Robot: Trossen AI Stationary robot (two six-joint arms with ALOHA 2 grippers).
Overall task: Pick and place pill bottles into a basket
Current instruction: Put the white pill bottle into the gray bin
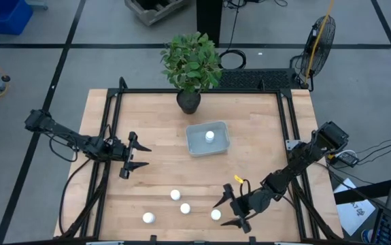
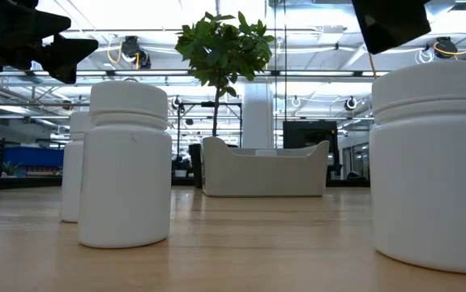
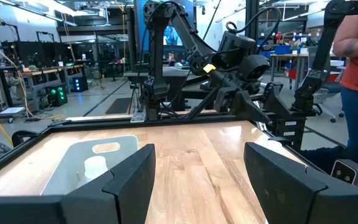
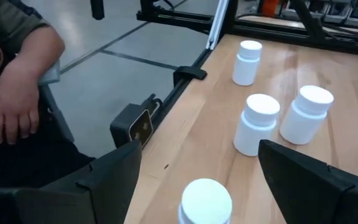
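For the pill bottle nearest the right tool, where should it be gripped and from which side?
Probably around the body just under the cap, coming down from above. The bottle stands upright on the table, apart from the other bottles, so there is room for a finger on either side. The right tool is open beside it; the round sides suit opposed pads.

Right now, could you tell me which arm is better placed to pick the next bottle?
Right, probably. Its open hand hovers beside the nearest bottle of four left on the table. The left hand, also open, waits farther back, level with the basket.
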